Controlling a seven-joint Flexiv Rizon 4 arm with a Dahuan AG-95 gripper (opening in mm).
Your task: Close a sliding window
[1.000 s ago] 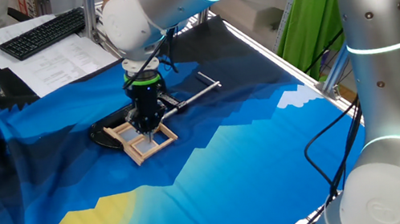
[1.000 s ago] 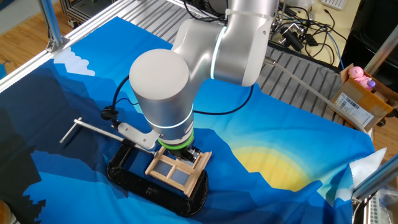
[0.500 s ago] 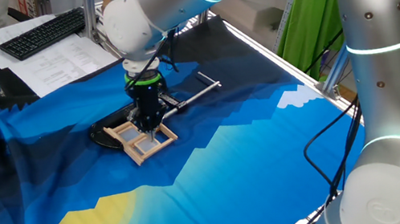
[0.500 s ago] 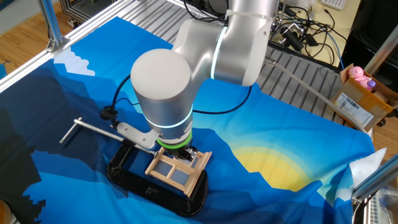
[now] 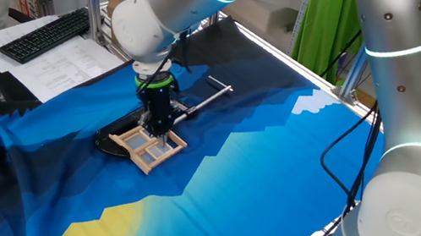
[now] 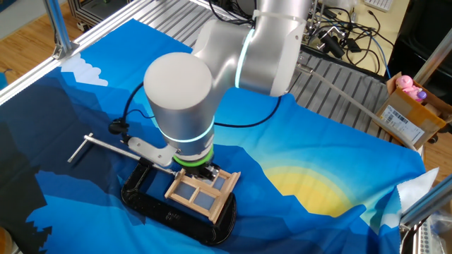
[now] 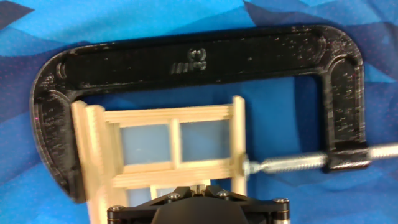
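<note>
The sliding window [image 5: 149, 145] is laid flat on the blue cloth of the tabletop [image 5: 230, 183], toward the far edge in the first fixed view and well away from the corners. It is held inside a black clamp [image 7: 186, 59], whose threaded metal rod [image 7: 292, 164] is pressed against the side post of the frame; the clamp is judged to be there so that the frame is kept from shifting while a sash is pushed. The gripper [image 5: 163, 129] is positioned directly over the frame, at the edge nearest the rod, its fingers pointed down at the wood. The fingers are closed, and their tips can be seen in the first fixed view. The window is shown as a small light-wood frame with pale panes divided by thin bars.
</note>
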